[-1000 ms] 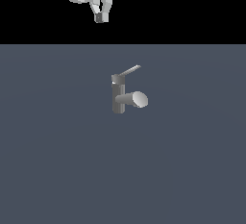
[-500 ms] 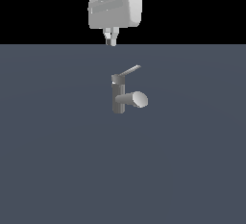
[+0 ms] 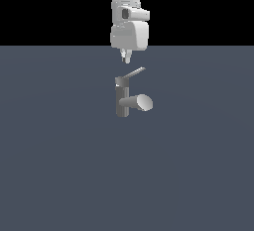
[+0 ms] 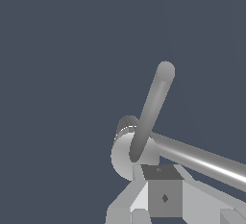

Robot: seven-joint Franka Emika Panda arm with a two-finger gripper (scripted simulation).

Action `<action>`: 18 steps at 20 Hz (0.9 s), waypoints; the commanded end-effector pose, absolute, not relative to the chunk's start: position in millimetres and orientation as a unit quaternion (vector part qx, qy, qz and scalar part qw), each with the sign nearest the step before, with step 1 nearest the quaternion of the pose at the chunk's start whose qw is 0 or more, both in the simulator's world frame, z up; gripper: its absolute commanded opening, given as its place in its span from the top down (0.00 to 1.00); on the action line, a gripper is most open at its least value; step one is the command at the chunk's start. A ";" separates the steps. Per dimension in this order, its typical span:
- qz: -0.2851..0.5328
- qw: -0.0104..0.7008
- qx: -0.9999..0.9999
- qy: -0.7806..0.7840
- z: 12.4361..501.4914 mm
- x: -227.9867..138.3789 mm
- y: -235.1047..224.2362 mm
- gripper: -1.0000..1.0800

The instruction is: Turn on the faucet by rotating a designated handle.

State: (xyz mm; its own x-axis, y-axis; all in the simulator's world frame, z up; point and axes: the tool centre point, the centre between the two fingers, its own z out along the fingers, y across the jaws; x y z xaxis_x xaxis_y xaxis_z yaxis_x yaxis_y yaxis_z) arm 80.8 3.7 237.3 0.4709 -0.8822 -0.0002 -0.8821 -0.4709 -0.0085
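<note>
A dark slate-grey table [image 3: 54,165] carries the small grey metallic faucet [image 3: 125,101] near its far edge, its thin round light-grey handle [image 3: 134,73] slanting upward. The white gripper [image 3: 126,56] hovers just above, fingers nearly together, holding nothing.

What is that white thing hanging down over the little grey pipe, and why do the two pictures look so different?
The white thing is a robot arm in a computer simulation. Its tool, the pinching part, hangs just above a small grey faucet standing on a dark floor. The thin bar slanting from the faucet's top is the handle; the thick stub with the pale end is the spout. One picture comes from a camera off the arm. The other comes from a camera on the robot's wrist, looking down at the handle up close. The tool holds nothing.
</note>
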 end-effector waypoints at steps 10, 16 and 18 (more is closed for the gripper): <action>-0.001 0.000 -0.801 0.599 191.8 131.0 -37.8 1.00; 0.000 0.000 -0.787 0.617 182.1 141.1 -48.7 1.00; 0.000 0.000 -0.785 0.619 180.9 142.4 -50.3 1.00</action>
